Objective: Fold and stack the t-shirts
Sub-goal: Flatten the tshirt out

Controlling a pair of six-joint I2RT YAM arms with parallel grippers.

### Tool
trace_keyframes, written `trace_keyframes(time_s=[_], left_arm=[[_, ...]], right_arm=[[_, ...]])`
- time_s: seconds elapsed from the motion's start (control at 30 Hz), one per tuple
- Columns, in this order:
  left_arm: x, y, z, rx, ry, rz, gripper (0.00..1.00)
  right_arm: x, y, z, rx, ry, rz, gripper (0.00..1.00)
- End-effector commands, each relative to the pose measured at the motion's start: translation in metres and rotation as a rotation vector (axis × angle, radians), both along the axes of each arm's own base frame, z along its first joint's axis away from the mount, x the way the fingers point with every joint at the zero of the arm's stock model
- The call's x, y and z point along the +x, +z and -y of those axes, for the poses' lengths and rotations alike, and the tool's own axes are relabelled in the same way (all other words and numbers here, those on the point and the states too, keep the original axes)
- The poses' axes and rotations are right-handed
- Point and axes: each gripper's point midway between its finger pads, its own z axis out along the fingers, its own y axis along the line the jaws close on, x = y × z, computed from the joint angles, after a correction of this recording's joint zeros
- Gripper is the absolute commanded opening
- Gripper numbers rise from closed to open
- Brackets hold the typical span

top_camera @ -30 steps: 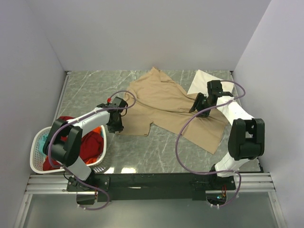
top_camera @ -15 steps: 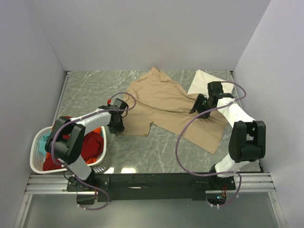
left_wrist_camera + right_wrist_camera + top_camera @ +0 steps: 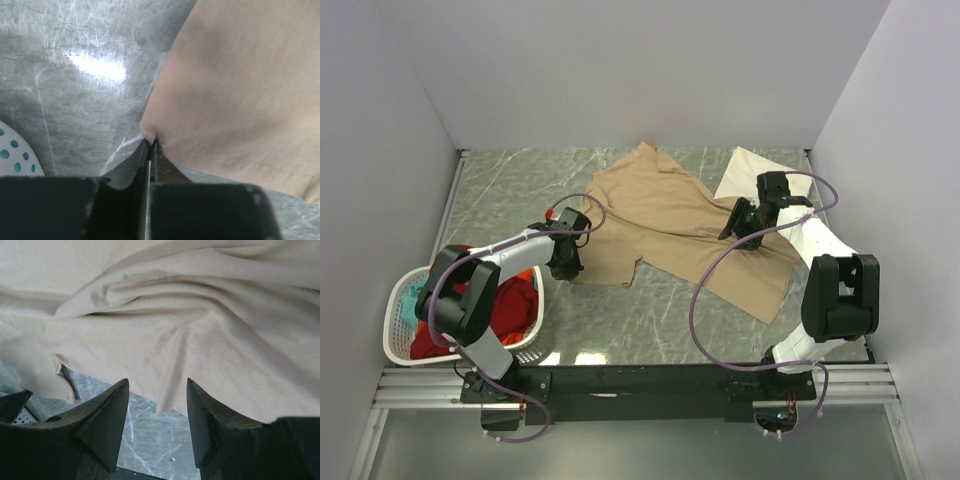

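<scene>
The left claw (image 3: 150, 142) is pinched closed on the near hem corner of the plain tan cloth t-shirt (image 3: 670, 220), which spreads ahead and right of it on the grey marbled tabletop (image 3: 510, 190). The right claw (image 3: 157, 384) hangs open, its 2 fingers (image 3: 107, 412) over that shirt's right side. A cream-white folded cloth t-shirt (image 3: 748, 168) lies just beyond it.

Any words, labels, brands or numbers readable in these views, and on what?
None can be read in any view.
The tan t-shirt is plain, the cream t-shirt shows no print, and the white basket shows no label.
</scene>
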Motion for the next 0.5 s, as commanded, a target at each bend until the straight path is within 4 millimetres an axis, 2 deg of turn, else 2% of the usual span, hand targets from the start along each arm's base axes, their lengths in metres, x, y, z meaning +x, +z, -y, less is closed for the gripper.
trace_keyframes(time_s=[0.0, 0.03, 0.23, 0.27, 0.33, 0.4, 0.47], left_arm=[[-0.009, -0.005, -0.005, 0.024, 0.004, -0.027, 0.04], [-0.007, 0.000, -0.005, 0.017, 0.006, -0.018, 0.00], [0.009, 0.035, -0.001, -0.028, 0.030, 0.053, 0.00], [0.014, 0.043, 0.001, -0.041, 0.034, 0.071, 0.00], [0.020, 0.055, -0.003, -0.056, 0.048, 0.097, 0.00], [0.026, 0.071, -0.006, -0.072, 0.053, 0.124, 0.00], [0.035, 0.086, -0.011, -0.089, 0.062, 0.160, 0.00]], right_arm=[[0.004, 0.016, 0.000, -0.011, 0.004, 0.062, 0.57], [0.002, 0.016, 0.001, -0.018, 0.006, 0.056, 0.57], [-0.019, 0.005, 0.008, -0.054, 0.007, 0.019, 0.57], [-0.028, -0.003, 0.009, -0.060, 0.005, -0.004, 0.57], [-0.036, -0.003, 0.013, -0.077, -0.003, 0.001, 0.57], [-0.054, -0.015, 0.018, -0.099, -0.017, -0.029, 0.57], [-0.063, -0.016, 0.020, -0.108, -0.026, -0.030, 0.57]])
